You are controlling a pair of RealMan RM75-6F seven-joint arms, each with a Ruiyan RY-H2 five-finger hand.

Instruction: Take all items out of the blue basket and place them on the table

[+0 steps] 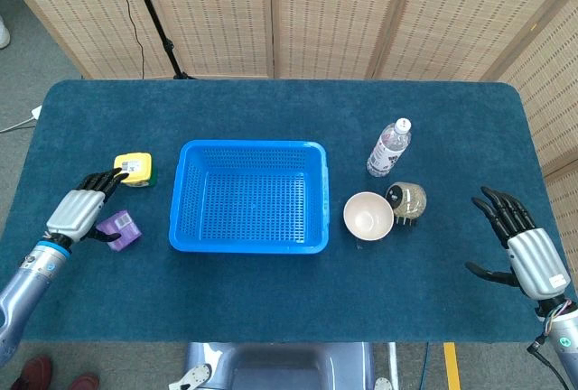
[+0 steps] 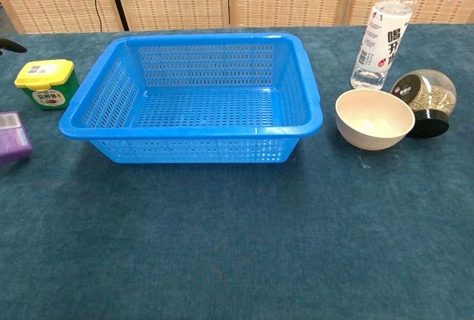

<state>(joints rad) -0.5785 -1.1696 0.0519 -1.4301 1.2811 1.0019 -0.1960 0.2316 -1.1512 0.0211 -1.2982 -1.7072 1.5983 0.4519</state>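
A dark blue cloth (image 1: 271,300) covers the table. Behind it stand woven folding screens (image 1: 334,11), and a black stand pole (image 1: 153,20) with a cable leans against one panel. Grey floor (image 1: 27,38) shows at the far left. Something pale, perhaps a foot of the rig, sits at the bottom edge (image 1: 194,376).

Head looks down; chest views basket (image 2: 200,94) closer.
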